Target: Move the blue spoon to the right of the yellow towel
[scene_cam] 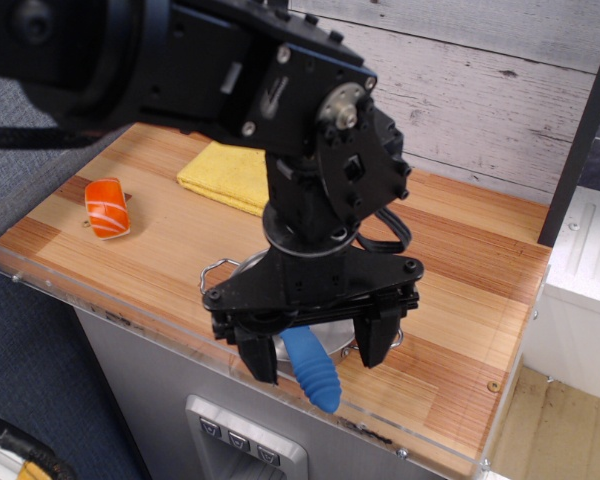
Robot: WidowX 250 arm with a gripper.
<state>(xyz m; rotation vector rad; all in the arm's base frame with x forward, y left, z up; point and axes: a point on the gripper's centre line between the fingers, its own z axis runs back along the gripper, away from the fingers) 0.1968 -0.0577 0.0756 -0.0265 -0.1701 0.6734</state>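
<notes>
One blue spoon (313,367), one yellow towel (227,177), one steel pot (242,268) mostly hidden, one orange salmon-sushi toy (107,207), one gripper (313,358)

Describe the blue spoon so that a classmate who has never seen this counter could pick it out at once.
Find the wooden counter and the steel pot near its front edge, under the black gripper. The blue spoon leans out of it, handle towards the front. Its thick, ribbed, bright-blue handle is the only blue thing there.

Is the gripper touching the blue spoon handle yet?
Cannot tell. In the only view, the open gripper straddles the blue spoon, but neither contact nor gap shows plainly.
</notes>
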